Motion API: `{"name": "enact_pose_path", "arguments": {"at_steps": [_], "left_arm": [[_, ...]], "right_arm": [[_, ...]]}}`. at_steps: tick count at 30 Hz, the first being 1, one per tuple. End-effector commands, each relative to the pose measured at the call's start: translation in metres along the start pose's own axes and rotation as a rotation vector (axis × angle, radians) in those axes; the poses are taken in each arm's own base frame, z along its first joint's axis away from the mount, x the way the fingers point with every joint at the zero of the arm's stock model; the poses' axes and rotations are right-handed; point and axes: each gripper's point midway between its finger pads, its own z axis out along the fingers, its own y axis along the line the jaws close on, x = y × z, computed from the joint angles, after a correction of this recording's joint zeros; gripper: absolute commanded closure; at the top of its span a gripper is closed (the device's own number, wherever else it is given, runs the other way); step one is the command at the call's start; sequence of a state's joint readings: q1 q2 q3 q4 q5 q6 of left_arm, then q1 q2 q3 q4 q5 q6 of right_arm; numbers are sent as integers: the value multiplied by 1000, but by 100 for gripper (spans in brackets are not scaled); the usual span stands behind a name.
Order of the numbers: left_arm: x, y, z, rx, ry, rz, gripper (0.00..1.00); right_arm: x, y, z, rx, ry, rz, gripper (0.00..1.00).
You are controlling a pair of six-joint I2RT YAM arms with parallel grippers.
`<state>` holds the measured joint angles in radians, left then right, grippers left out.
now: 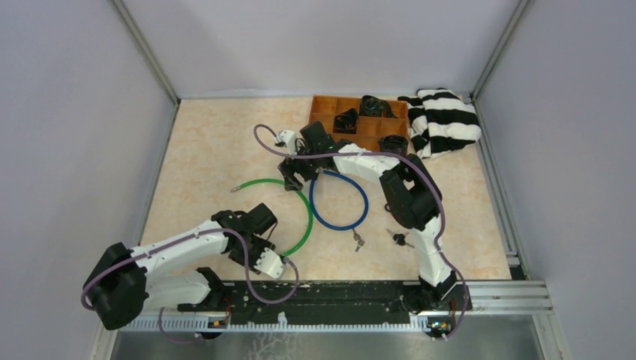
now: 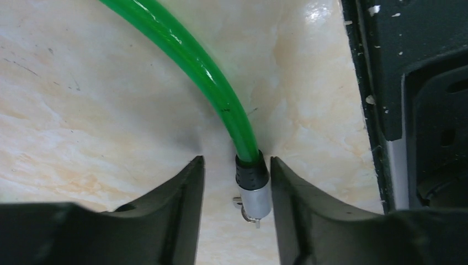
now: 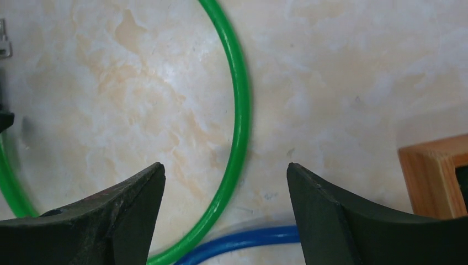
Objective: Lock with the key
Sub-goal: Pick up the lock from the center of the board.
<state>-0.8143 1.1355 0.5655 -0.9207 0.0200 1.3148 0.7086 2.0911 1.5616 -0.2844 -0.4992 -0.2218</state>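
Note:
A green cable lock (image 1: 309, 214) curves across the table, its bare pin end (image 1: 234, 189) to the left. Its other end is a silver lock cylinder (image 2: 255, 193) with a black collar and a small metal piece sticking out. That cylinder lies between the fingers of my left gripper (image 2: 236, 161), which is open, with a gap on the left side. A blue cable lock (image 1: 339, 201) forms a loop beside it. Two small keys (image 1: 358, 240) (image 1: 401, 240) lie on the table near the right arm. My right gripper (image 3: 224, 167) hovers open over the green cable (image 3: 238, 132) and the blue cable (image 3: 248, 239), holding nothing.
An orange wooden tray (image 1: 324, 109) with black items stands at the back, next to a striped black and white cloth (image 1: 446, 124). The black base rail (image 1: 322, 296) runs along the near edge, close to my left gripper (image 1: 283, 262).

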Motion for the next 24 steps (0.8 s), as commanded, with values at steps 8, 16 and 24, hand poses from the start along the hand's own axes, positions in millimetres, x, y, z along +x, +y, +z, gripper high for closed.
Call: {"name": "enact_pose_path", "arguments": {"at_steps": [8,16,24], "left_arm": [[3,1,1,-110,-2,-130,22],[2,-6,5,-163,-45,-213,17],[4,-7,10,-195,-46,-294,17]], "right_arm": [[-22,-10,52,118,36,-95,26],[-13,-10,73,160,93,-153,43],[-26,-7,66,207,79,-170,82]]}}
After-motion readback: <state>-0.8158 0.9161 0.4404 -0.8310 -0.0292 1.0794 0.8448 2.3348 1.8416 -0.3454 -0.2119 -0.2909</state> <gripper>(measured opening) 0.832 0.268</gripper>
